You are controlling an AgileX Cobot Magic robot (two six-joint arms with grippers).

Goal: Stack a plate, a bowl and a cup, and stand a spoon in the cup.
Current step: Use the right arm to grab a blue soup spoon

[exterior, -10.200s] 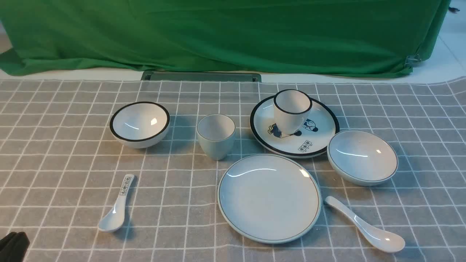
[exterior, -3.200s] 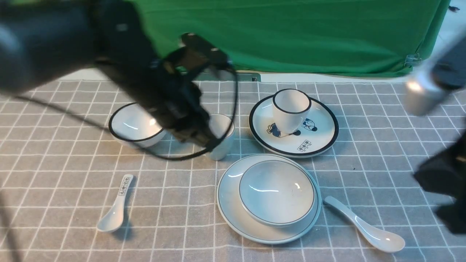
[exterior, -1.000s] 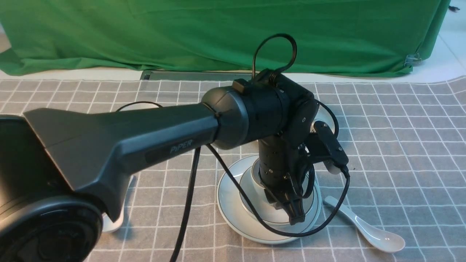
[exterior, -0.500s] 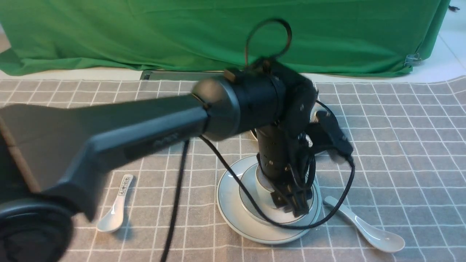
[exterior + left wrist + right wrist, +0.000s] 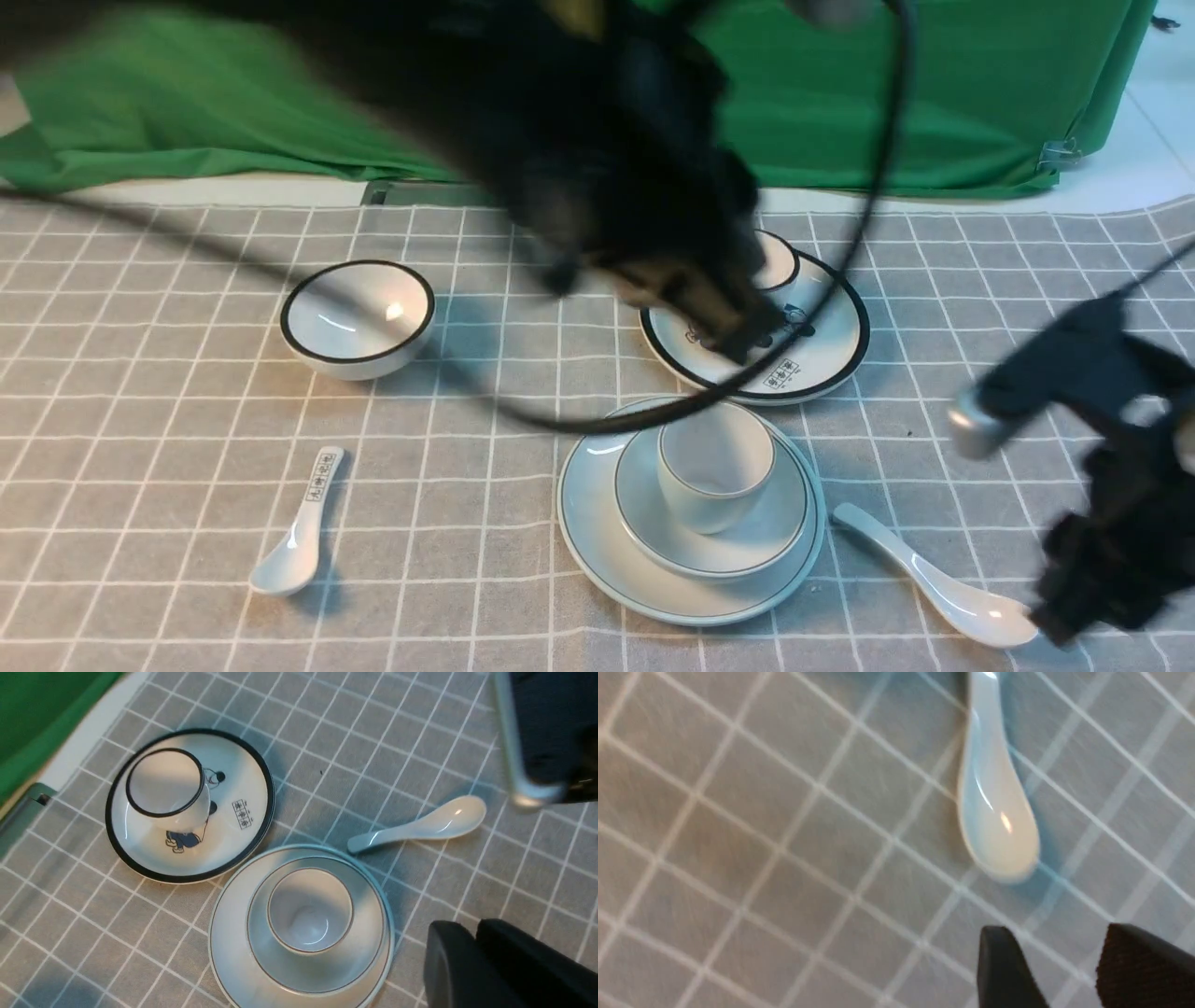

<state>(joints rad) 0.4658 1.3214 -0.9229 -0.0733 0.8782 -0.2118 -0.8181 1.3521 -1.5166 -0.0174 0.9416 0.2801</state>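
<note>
While the empty cup (image 5: 714,464) is nested in the bowl (image 5: 644,523) atop the plate (image 5: 586,523), the left gripper (image 5: 473,940) is seen closed and the right gripper (image 5: 1055,938) spread by the spoon (image 5: 994,826).

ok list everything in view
plate: 1, pale grey, front centre
bowl: 1, pale grey, on the plate
cup: 1, pale grey, in the bowl
spoon: 1, white, right of the plate
cartoon plate: 1, white, black rim, behind stack
black-rimmed cup: 1, white, on cartoon plate
black-rimmed bowl: 1, white, back left
printed spoon: 1, white, front left
tablecloth: 1, grey checked
green cloth: 1, backdrop
left hand: 1, black, shut, empty
right hand: 1, black, open, by spoon
</note>
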